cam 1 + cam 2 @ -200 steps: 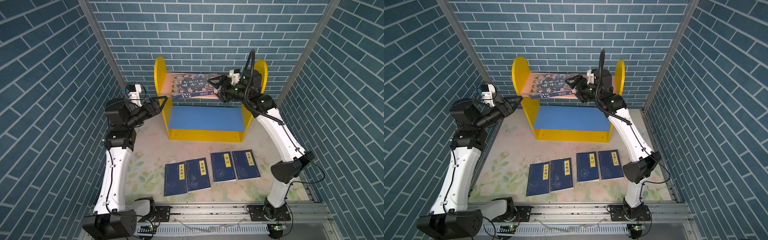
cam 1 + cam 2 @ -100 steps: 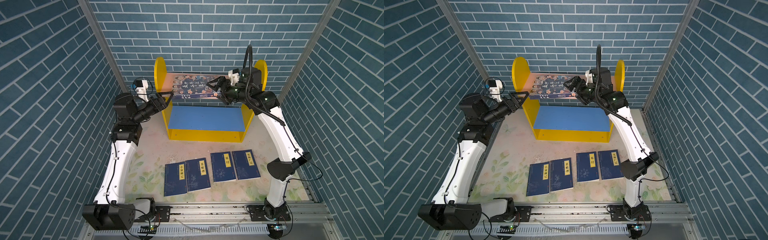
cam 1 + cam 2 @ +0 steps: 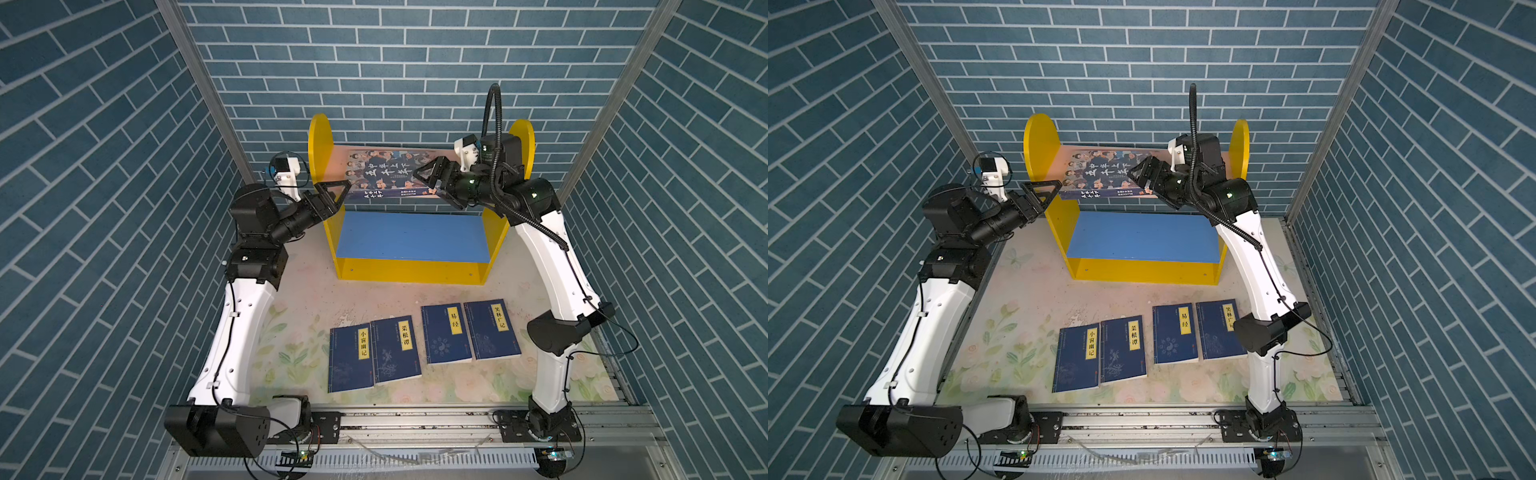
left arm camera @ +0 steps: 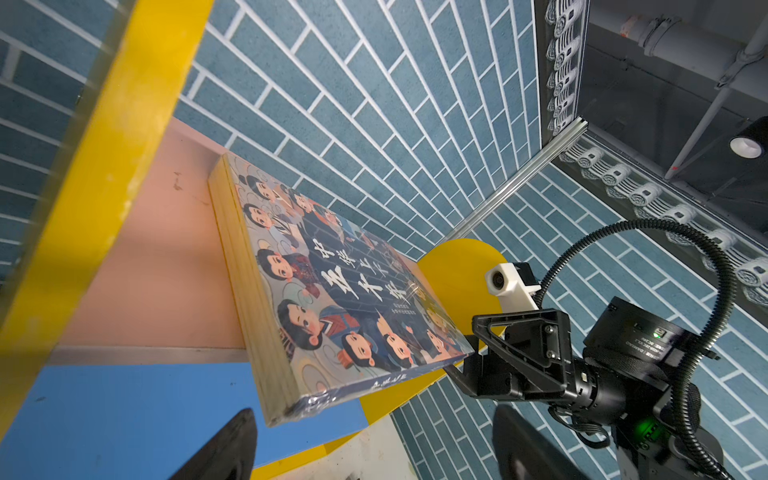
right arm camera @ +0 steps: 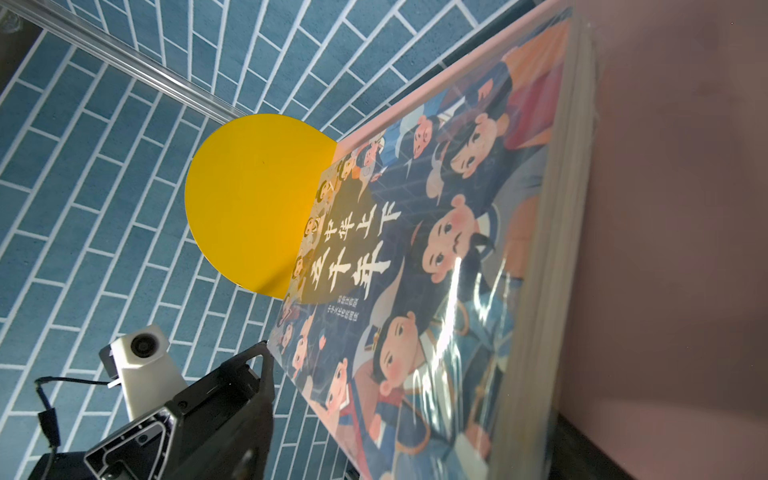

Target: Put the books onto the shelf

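A thick book with cartoon faces (image 3: 386, 174) (image 3: 1100, 172) (image 4: 332, 299) (image 5: 436, 270) lies flat on the pink upper board of the shelf (image 3: 411, 271) (image 3: 1142, 271), its front edge sticking out past the board. My right gripper (image 3: 424, 178) (image 3: 1138, 176) (image 5: 415, 453) stands open, jaws above and below the book's right front corner with a gap showing. Just off the left front corner my left gripper (image 3: 343, 192) (image 3: 1054, 189) (image 4: 374, 411) is open and holds nothing. Several thin navy books (image 3: 444, 334) (image 3: 1121, 347) lie flat in a row on the table.
Brick-patterned walls (image 3: 124, 208) close in on the left, right and back. The shelf's round-topped yellow sides (image 3: 320, 141) rise beside both grippers, and its blue lower board (image 3: 411, 235) lies underneath. A metal rail (image 3: 415, 419) runs along the front of the floral tabletop (image 3: 299, 316).
My left arm has swung right toward the shelf, bringing its open gripper up to the book's left front corner. The right gripper has stayed at the right corner.
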### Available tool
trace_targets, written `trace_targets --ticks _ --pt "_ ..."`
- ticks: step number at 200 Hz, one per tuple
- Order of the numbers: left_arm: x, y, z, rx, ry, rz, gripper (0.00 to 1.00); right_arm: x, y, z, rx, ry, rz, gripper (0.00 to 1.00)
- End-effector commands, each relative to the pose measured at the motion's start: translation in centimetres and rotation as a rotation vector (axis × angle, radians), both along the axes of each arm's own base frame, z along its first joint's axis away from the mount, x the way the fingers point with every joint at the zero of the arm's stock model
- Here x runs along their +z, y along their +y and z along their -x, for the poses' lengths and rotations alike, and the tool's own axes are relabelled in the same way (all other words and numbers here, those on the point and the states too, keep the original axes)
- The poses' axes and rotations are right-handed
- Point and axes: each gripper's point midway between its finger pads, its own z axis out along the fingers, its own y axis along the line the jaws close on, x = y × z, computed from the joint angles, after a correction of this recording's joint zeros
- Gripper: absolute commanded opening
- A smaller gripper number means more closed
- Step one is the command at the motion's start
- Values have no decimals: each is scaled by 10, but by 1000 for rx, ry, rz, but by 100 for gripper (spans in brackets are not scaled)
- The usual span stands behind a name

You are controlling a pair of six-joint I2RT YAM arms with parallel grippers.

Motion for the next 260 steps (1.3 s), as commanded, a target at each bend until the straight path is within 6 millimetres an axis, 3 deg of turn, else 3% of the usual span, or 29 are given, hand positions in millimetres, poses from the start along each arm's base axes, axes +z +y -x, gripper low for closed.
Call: trace_targets --ticks 1,34,77,104,138,192,260 --pt "8 -3 17 -25 -27 -19 90 13 -8 2 1 -101 48 93" --pt "-5 6 26 32 31 -73 89 14 -14 4 -2 -140 98 95" --pt "-4 5 25 12 14 -66 89 13 -22 0 -23 -178 149 95" --pt "-11 2 21 -3 22 -50 89 15 -19 2 -2 -193 147 94" --pt "-7 -6 26 -61 -5 -17 87 23 -11 7 51 -217 110 92" --pt "-1 -8 28 -72 -28 -24 87 18 1 8 105 -199 81 90" --pt "-20 -5 29 -53 -23 -147 88 17 12 10 149 -195 57 88"
